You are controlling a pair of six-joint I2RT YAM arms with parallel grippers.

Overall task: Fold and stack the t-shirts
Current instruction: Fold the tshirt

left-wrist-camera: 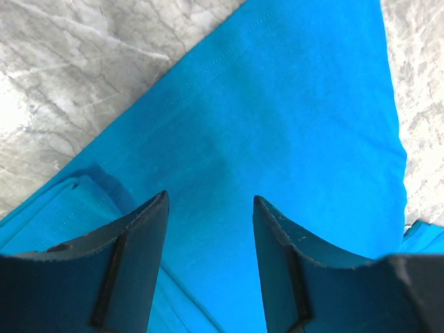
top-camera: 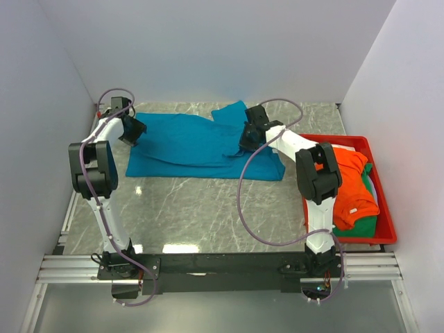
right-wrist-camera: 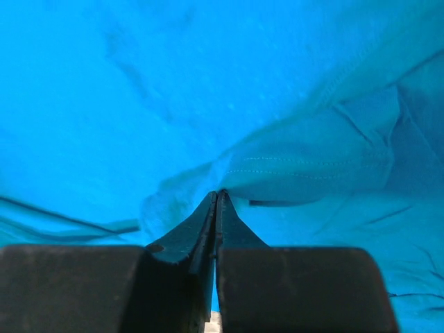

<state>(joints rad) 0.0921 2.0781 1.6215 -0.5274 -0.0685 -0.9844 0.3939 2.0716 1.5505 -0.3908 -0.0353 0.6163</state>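
Teal shirt [top-camera: 194, 146] spread flat on far part of surface [top-camera: 201, 208]. Right gripper [right-wrist-camera: 216, 198]: jaws clamped on thin cloth fold. Left gripper [left-wrist-camera: 210, 208]: jaws apart above shirt's left edge, nothing held. Risks: shallow pinch slipped; fold skewed if only one side is pulled.

Left arm [top-camera: 94, 166] reaches up the left side, elbow raised and wrist turned inward. The left gripper [left-wrist-camera: 210, 201] points down, its jaws standing wide apart. On the other side, the right arm [top-camera: 316, 177] stretches forward with its forearm angled left. The right gripper [right-wrist-camera: 216, 198] has its fingers pressed tight together, pinching a fold of the teal-blue t-shirt [right-wrist-camera: 208, 83].
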